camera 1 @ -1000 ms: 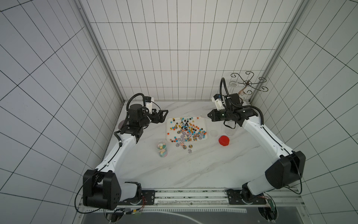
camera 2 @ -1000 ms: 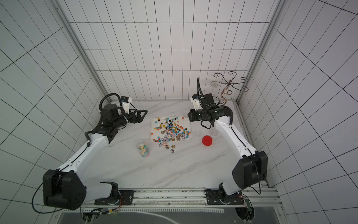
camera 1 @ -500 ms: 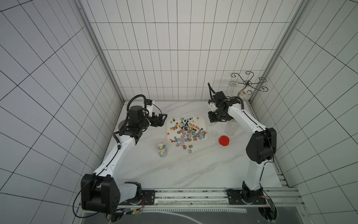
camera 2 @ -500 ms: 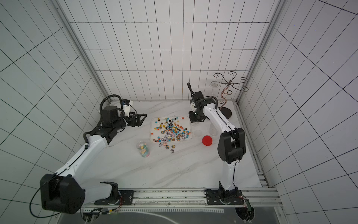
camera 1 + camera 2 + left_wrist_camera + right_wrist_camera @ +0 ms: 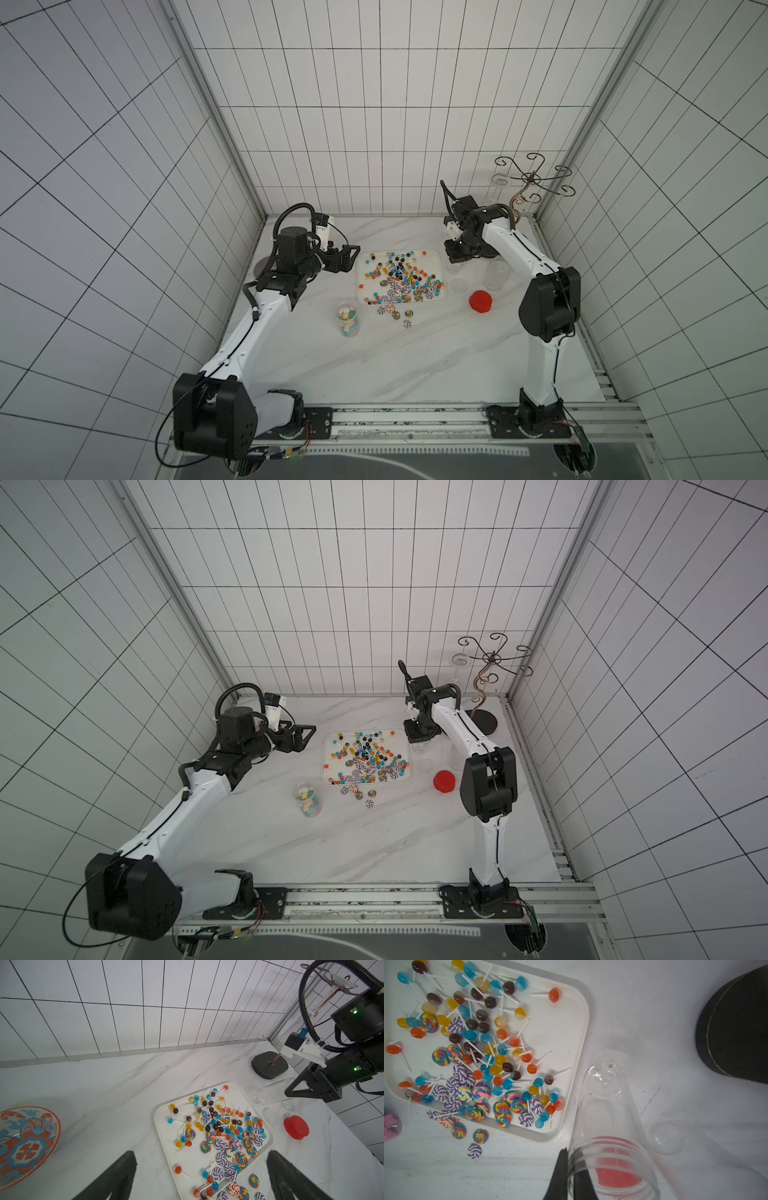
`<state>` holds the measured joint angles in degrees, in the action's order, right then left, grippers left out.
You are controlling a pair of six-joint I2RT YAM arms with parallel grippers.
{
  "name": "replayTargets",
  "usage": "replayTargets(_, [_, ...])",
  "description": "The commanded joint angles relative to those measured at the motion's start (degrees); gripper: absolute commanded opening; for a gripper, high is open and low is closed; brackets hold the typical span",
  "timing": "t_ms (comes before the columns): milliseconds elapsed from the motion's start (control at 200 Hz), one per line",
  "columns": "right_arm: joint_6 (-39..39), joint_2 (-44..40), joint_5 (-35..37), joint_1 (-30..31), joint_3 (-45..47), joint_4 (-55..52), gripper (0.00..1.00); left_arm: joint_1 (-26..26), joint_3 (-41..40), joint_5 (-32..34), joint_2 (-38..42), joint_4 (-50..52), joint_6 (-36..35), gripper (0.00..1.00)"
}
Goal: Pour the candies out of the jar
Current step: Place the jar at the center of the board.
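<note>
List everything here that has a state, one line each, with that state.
left gripper: jaws open, empty.
right gripper: jaws shut on the clear jar's rim.
clear jar: upright, lidless, empty.
red lid: off, lying on the table.
candies: poured out, mostly on the tray, few beside it.
pastel-candy jar: upright, filled.

Light is bright, even and diffuse, apparently from overhead. Shadows are faint and soft-edged, clearest by the bowl [image 5: 31,1142], well outside the left gripper [image 5: 201,1154] jaws. Both top views are sharp, but tile lines bow toward the edges. Left fingers [image 5: 122,1172] smear dark up close. The clear jar [image 5: 608,1109] rim, pinched in the right gripper [image 5: 570,1153] jaws, is soft, with pale glare beyond them.
</note>
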<state>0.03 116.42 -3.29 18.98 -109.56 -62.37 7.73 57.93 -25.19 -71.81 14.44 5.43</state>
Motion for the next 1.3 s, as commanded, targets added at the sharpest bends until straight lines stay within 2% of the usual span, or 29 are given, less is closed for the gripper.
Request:
replayTargets(0, [-1.53, 0.96, -0.4, -0.64, -4.97, -2.29, 0.0, 0.14, 1.54, -0.91, -0.43, 0.19, -1.03, 0.97])
replayTargets(175, [-1.53, 1.78, -1.33, -0.62, -5.14, -2.43, 0.0, -0.12, 1.57, -1.41, -0.52, 0.33, -0.97, 0.97])
replayTargets(540, [-1.53, 2.48, 1.12, -0.62, -5.48, -1.83, 0.23, -1.18, 1.57, -3.37, -1.39, -0.46, 0.18, 0.97])
replayTargets(650, [-1.53, 2.5, 1.92, -0.62, -6.32, -1.71, 0.28, -1.4, 1.48, -3.37, -1.43, -0.46, 0.19, 0.97])
replayTargets(885, [-1.53, -1.01, 4.39, 0.72, -7.87, 0.49, 0.4, -1.8, 1.39, -3.63, -1.4, -0.7, 0.5, 0.97])
replayTargets(1090, [-1.28, -7.26, 4.86, 4.73, -5.13, 4.67, 0.61, -2.6, 1.31, -3.81, -1.73, -1.08, 1.28, 0.97])
replayTargets(1250, [-0.18, -15.78, -0.76, 10.8, 5.21, 12.89, 0.82, -4.65, 1.31, -1.74, -2.69, -1.43, 3.99, 0.97])
replayTargets(1295, [0.98, -18.57, -2.93, 12.84, 9.05, 16.09, 0.84, -5.61, 1.39, -1.25, -3.34, -1.58, 5.38, 0.97])
